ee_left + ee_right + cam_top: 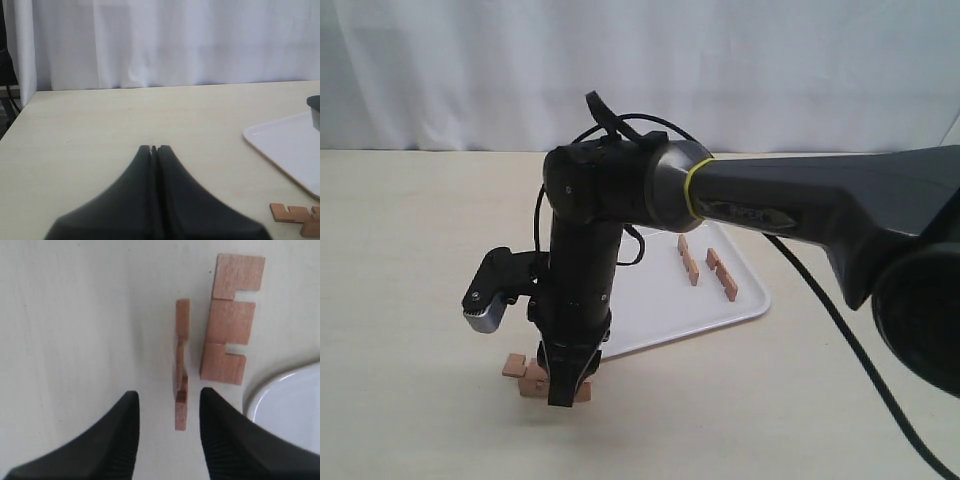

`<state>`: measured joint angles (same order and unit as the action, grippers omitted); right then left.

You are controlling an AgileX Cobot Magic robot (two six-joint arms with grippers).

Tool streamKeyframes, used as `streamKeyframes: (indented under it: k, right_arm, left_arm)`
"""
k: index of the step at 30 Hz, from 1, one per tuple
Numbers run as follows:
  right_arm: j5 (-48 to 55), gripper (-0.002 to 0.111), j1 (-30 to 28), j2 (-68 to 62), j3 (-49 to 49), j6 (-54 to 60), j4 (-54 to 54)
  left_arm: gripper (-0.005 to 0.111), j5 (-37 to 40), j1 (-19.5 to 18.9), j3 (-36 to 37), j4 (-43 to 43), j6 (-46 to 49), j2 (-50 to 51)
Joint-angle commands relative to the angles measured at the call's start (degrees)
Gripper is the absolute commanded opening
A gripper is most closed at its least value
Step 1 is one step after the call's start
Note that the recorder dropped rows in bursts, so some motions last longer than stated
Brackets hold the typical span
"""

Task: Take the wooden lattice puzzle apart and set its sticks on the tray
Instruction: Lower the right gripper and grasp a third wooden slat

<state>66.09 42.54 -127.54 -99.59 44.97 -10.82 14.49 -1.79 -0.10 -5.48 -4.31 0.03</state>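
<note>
Beside the smooth white tray [295, 400], the right gripper [169, 397] points down, open astride a notched wooden stick [182, 360]; the left gripper [154, 148] is closed.

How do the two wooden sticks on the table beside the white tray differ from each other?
The flat stick lies on its broad face, two square notches plainly showing; the edge-on stick stands on its narrow side, looking slim. The edge-on stick's end sits between the fingers of the open right end effector; the flat stick lies outside them, nearer the tray. Both are light-brown wood, on the table, not touching.
</note>
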Motion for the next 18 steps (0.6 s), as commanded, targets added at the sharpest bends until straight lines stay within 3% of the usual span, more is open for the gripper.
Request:
streamKeyframes:
  k: [1,7,16,18]
  right_arm:
    - [-1.3,0.038,1.9,0.3,0.0,-1.4,2.5]
    - [-7.4,0.038,3.1,0.0,0.0,-10.5,6.1]
    - [-6.1,0.038,4.2,-3.9,0.0,-11.4,7.7]
    - [-6.5,0.030,4.3,-4.3,0.0,-12.4,7.9]
  left_arm:
    - [0.000,-0.6,0.5,0.1,0.1,0.0,0.0]
    - [0.000,-0.6,0.5,0.1,0.1,0.0,0.0]
    - [0.000,-0.6,0.5,0.1,0.1,0.0,0.0]
    - [0.000,-0.6,0.5,0.1,0.1,0.0,0.0]
